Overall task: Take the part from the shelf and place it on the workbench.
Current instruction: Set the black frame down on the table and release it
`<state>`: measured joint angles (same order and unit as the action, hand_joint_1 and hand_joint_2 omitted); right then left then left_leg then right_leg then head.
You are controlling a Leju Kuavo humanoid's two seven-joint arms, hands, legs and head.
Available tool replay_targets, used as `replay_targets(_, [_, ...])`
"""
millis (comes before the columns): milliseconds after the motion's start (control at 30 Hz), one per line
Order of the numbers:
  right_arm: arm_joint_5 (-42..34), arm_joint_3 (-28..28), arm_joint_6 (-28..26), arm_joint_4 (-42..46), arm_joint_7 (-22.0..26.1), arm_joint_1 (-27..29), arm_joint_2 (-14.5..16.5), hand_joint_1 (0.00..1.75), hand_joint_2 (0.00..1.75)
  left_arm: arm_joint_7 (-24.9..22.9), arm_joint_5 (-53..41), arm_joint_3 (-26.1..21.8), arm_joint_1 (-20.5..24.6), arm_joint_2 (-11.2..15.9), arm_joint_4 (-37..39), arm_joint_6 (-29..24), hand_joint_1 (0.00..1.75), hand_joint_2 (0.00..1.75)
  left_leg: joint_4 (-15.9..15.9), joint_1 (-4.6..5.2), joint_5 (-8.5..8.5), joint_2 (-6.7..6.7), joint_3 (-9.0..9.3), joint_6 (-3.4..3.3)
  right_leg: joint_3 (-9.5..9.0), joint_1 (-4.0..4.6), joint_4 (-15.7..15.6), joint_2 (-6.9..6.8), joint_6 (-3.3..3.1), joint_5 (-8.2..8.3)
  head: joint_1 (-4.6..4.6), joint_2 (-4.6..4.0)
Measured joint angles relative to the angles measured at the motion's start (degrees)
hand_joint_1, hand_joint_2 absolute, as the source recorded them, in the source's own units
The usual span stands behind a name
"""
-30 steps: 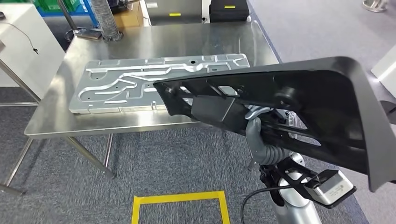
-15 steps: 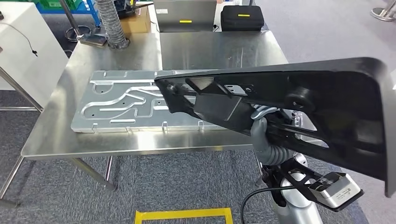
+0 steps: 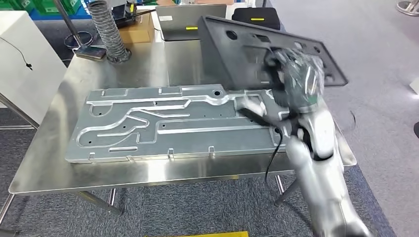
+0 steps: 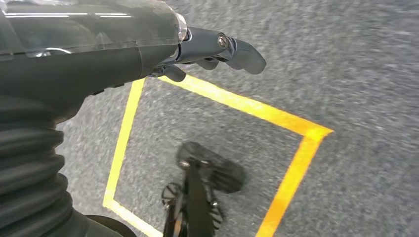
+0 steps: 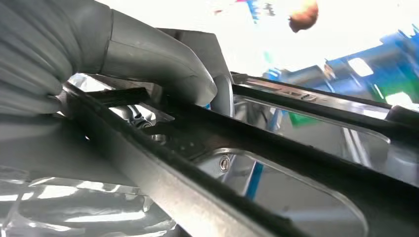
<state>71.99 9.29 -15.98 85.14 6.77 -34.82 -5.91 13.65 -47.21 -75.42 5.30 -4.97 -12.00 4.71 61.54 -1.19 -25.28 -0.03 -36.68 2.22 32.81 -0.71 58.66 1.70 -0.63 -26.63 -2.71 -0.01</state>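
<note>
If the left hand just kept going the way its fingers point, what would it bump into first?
Probably nothing solid soon: in the wrist view the left hand hangs empty, fingers aimed out over grey carpet beyond the yellow tape square. Depth is hard to judge.

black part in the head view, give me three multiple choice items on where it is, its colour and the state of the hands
1. Where is the black part?
A. flat on the floor
B. tilted above the workbench's far right side
C. on the white cabinet

2. What colour is the ridged plate on the workbench?
A. silver
B. yellow
C. blue

3. What is the left hand doing?
A. holding the part
B. pressing the plate
C. holding nothing, above the carpet

Key: 1 B, the right hand holds it up there; 2 A, bare metal; 3 C, left wrist view shows nothing in it.
</note>
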Motion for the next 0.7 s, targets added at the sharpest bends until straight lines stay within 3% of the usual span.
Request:
replay_targets(33, [3.1,0.5,0.6,-5.1,-0.8,-3.5,0.0,1.75,1.75,0.1,-0.3,0.2,0.1,0.1,0.0,0.1,0.0,1.75,-1.6,0.06,1.39,0.07,-0.11,-0.38,0.19,0.08,0.2,-0.02,0.37,-0.18,0.0,0.0])
replay_targets(133, [9.9,2.9,1.1,-21.3,-1.9,-12.2,0.2,1.75,1.75,0.2,-1.4,0.9,0.2,0.3,0.0,0.4,0.0,1.75,-2.2,0.18,2.02,-0.1,-0.57,-1.98,0.65,0.22,0.3,-0.36,1.28,-0.59,0.01,0.01])
replay_targets(200, [12.2,4.8,1.0,-30.8,-2.1,-16.1,0.6,1.75,1.75,0.3,-2.0,1.5,0.4,0.4,0.0,0.6,0.0,1.75,-2.5,-0.01,1.97,-0.32,-0.24,-2.62,1.6,0.08,2.6,-0.9,1.81,-2.04,0.02,0.0])
replay_targets(300, [13.7,7.6,0.9,-41.9,-2.8,-18.6,1.8,1.75,1.75,0.4,-2.6,2.2,0.5,0.5,0.0,0.8,0.0,1.75,-2.6,-0.03,1.5,-0.58,0.37,-3.25,7.35,-0.05,13.1,-1.31,2.22,-5.84,0.02,0.01])
replay_targets(333, [13.9,8.4,0.8,-45.0,-3.0,-18.8,2.2,1.75,1.75,0.5,-2.8,2.3,0.5,0.6,0.0,0.9,0.0,1.75,-2.6,-0.01,1.27,-0.69,0.64,-3.34,9.12,-0.05,15.6,-1.32,2.23,-6.08,0.02,0.01])
replay_targets(367, [14.0,9.1,0.8,-47.7,-3.2,-18.8,2.5,1.75,1.75,0.5,-2.9,2.4,0.5,0.7,0.0,0.9,0.0,1.75,-2.6,0.03,1.02,-0.82,0.96,-3.36,10.02,-0.04,16.3,-1.33,2.14,-5.24,0.02,0.01])
replay_targets(400, [13.9,9.6,0.7,-50.2,-3.3,-18.8,2.8,1.75,1.75,0.5,-3.0,2.6,0.4,0.7,0.0,1.0,0.0,1.75,-2.6,0.09,0.75,-0.95,1.35,-3.32,9.8,0.0,14.5,-1.33,1.9,-3.28,0.02,0.01])
replay_targets(467, [13.4,10.3,0.5,-54.1,-3.4,-18.9,3.5,1.75,1.75,0.5,-3.1,2.9,0.4,0.8,0.0,1.0,0.0,1.75,-2.7,0.27,0.17,-1.09,2.08,-3.15,7.16,0.34,7.0,-1.38,1.0,1.65,0.02,0.0])
replay_targets(500, [13.1,10.4,0.4,-55.8,-3.6,-19.0,3.9,1.75,1.75,0.5,-3.1,3.0,0.5,0.9,0.0,1.0,0.0,1.75,-2.7,0.38,-0.07,-1.11,2.27,-2.98,5.89,0.6,3.6,-1.44,0.57,3.25,0.02,0.0])
replay_targets(533, [13.0,10.6,0.3,-57.1,-3.8,-19.1,4.4,1.75,1.75,0.5,-3.0,3.1,0.5,0.9,0.0,0.9,0.0,1.75,-2.7,0.42,-0.26,-1.09,2.31,-2.76,5.07,0.85,1.4,-1.51,0.29,3.87,0.02,0.0])
replay_targets(600, [13.0,10.8,0.3,-59.3,-4.8,-19.3,5.4,1.75,1.75,0.4,-2.9,3.1,0.4,1.1,0.0,0.8,0.0,1.75,-2.9,0.4,-0.44,-1.0,2.31,-2.17,4.72,1.11,0.2,-1.5,0.09,3.52,0.02,0.01])
replay_targets(700, [12.8,10.9,1.1,-61.7,-7.1,-19.5,7.1,1.75,1.75,0.3,-2.7,3.1,0.4,1.4,0.0,0.5,0.0,1.75,-1.5,0.41,-1.82,-0.65,1.91,-1.21,3.71,0.54,-1.1,-1.38,-0.38,3.54,0.01,0.01])
